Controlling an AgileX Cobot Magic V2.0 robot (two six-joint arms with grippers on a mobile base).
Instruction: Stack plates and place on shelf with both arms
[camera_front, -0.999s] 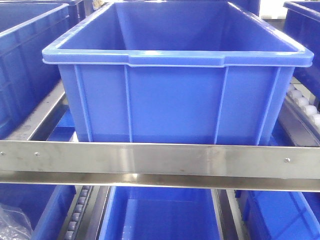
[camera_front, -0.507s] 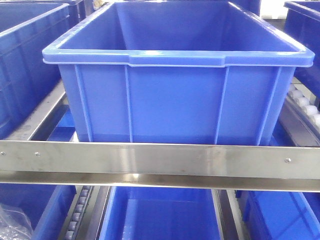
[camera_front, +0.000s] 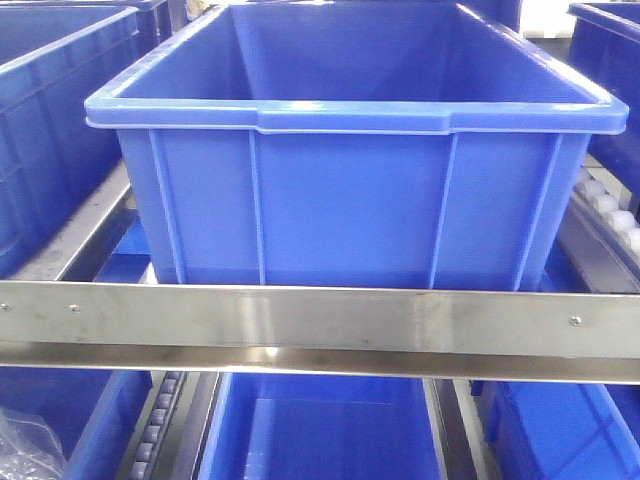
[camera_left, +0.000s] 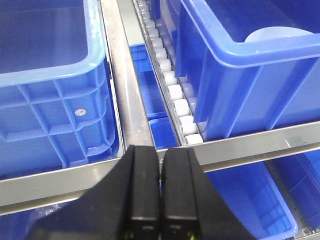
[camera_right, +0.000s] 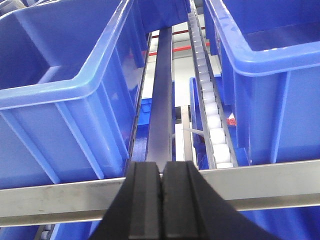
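Hovering before the shelf rail (camera_left: 60, 180), left gripper (camera_left: 161, 200) pressed together, empty. Right gripper (camera_right: 161, 200) likewise closed on nothing, between two blue bins (camera_right: 65, 95). Glimpsed a pale curved edge, possibly a plate (camera_left: 277, 35), inside the bin (camera_left: 240, 75) at upper right.

You'll find no readable text, label, brand, number or sign in any view. The blue crate (camera_front: 350, 150) in the front view is plain on its facing wall, and the steel shelf rail (camera_front: 320, 320) carries only bare screw heads. In the left wrist view, the neighbouring crate wall (camera_left: 55, 120) bears a small round moulded mark (camera_left: 78, 113), too small to read.
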